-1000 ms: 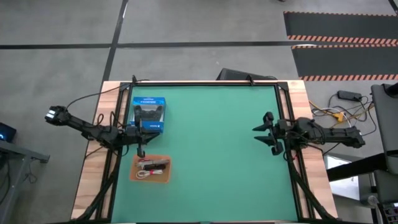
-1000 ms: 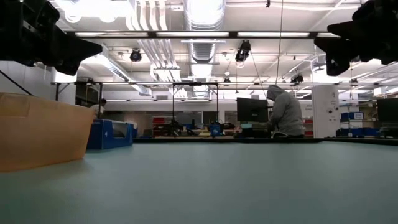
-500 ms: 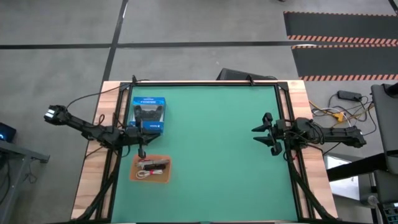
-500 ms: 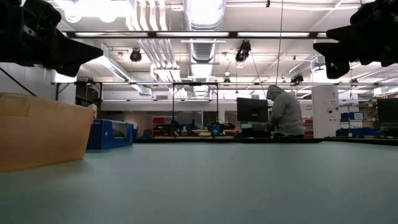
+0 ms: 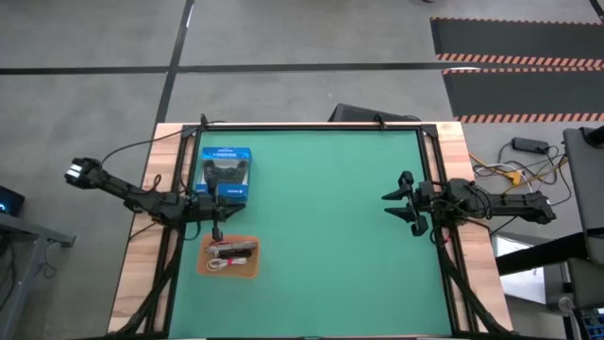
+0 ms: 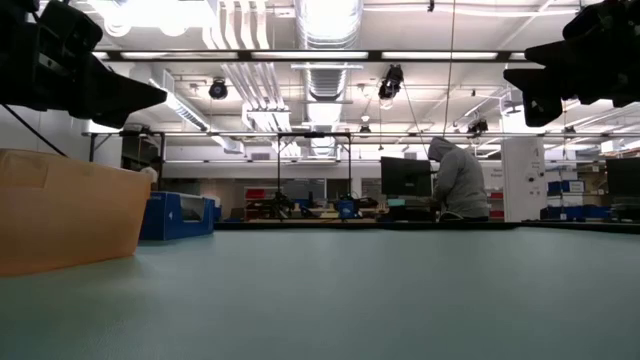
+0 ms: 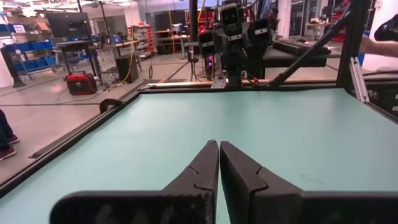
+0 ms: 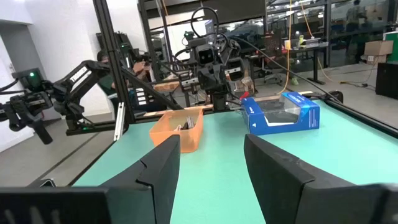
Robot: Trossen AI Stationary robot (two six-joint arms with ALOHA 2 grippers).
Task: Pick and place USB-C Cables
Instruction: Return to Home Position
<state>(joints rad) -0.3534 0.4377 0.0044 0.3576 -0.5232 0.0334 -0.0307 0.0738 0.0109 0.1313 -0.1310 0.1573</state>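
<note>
**Desk:** Where are the USB-C cables?

**Me:** In the high view I see the USB-C cables [image 5: 230, 253] lying inside the orange tray [image 5: 249, 271], which sits on the tabletop [image 5: 321, 236]. They're short, thin bundles. There's a black one w/ a red-pink bit alongside, and a white coil toward the tray side farthest from the blue box [image 5: 226, 174]. I can't pick out the grey one.

**Desk:** Does the low view agree?

**Me:** It can't say. The low view only gives me the tray's wall [image 6: 70, 215], so the contents are hidden behind it. The right wrist view looks over the tray's rim [image 8: 166, 134] and catches dark cable bits [image 8: 188, 124] inside, but I can't read more colours there.

**Desk:** And the claws?

**Me:** The left claw [image 5: 215, 228] hangs just past the tray's edge on the blue-box side, btw tray and box. Its wrist cam shows the fingers [image 7: 202, 168] pressed together w/ nothing in them. That cam faces away from the tray, across the tabletop to the right arm [image 7: 233, 37].

**Desk:** Right one?

**Me:** The right claw [image 5: 392, 204] is well apart from the tray, across the tabletop. Its fingers [image 8: 158, 165] are spread wide and empty. The high view alone is too small for me to confirm that gap.
</note>
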